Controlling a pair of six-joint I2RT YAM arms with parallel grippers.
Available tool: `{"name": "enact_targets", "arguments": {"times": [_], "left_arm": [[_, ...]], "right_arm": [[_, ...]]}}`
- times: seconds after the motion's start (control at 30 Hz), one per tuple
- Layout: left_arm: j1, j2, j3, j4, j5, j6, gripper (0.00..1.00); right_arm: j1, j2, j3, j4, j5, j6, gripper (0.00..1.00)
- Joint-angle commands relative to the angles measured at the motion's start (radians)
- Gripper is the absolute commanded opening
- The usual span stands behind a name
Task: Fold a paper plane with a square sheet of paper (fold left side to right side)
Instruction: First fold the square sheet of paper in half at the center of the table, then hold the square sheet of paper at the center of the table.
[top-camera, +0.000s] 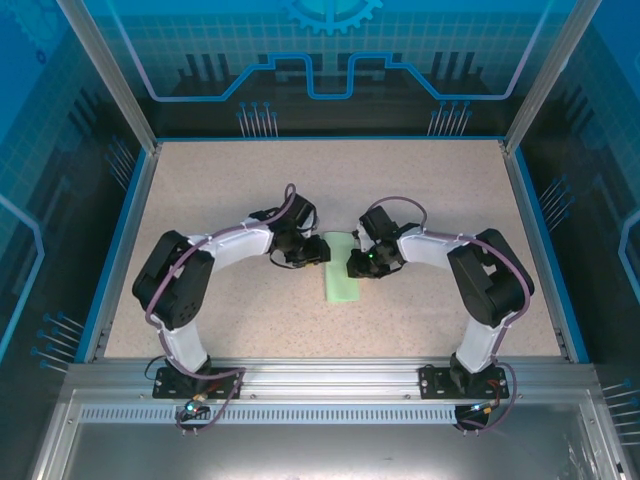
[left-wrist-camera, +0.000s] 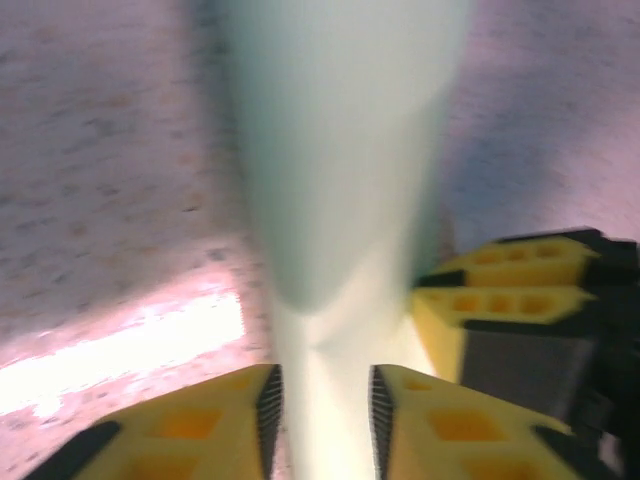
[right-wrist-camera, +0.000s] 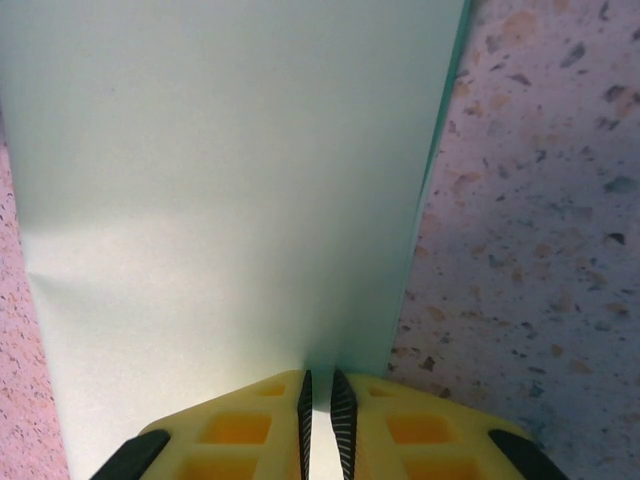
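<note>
A speckled beige tabletop (top-camera: 250, 330) spans mid-frame, edged by a blue rim (top-camera: 120, 250); glowing blue circuit-patterned panels (top-camera: 330, 60) wall the top and sides.

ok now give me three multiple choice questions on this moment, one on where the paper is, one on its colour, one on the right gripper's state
1. Where does the sheet of paper lie?
A) at the far left corner
B) near the middle of the table, between the left gripper and the right gripper
C) hanging off the right edge

2. What colour is the sheet?
A) pale mint green
B) red
C) black

3. How do the right gripper's jaws stand?
A) wide open with nothing between them
B) shut on a pen
C) nearly closed on the sheet's edge

Answers:
1 B, the top view shows it lying between the two grippers.
2 A, every view shows it pale green.
3 C, the right wrist view shows the yellow fingers slightly apart at the paper's edge.
</note>
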Motion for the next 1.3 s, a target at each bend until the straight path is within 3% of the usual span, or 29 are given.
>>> {"name": "enact_targets", "arguments": {"times": [0.0, 0.13, 0.47, 1.0, 1.27], "left_arm": [[-0.021, 0.027, -0.017, 0.119, 0.146, -0.022, 0.24], [-0.028, 0.091, -0.005, 0.168, 0.192, -0.039, 0.19], [0.001, 0.192, -0.023, 0.118, 0.099, -0.003, 0.16], [0.129, 0.06, -0.169, 0.122, 0.122, 0.072, 0.24], [0.072, -0.013, -0.16, 0.244, 0.222, 0.037, 0.21]], "right_arm": [[0.016, 0.054, -0.01, -0.081, 0.065, -0.014, 0.19], [0.018, 0.055, -0.007, -0.087, 0.064, -0.016, 0.18], [0.019, 0.061, 0.0, -0.11, 0.073, -0.025, 0.18], [0.019, 0.084, 0.003, -0.135, 0.083, -0.041, 0.17], [0.019, 0.076, 0.003, -0.127, 0.071, -0.038, 0.17]]}}
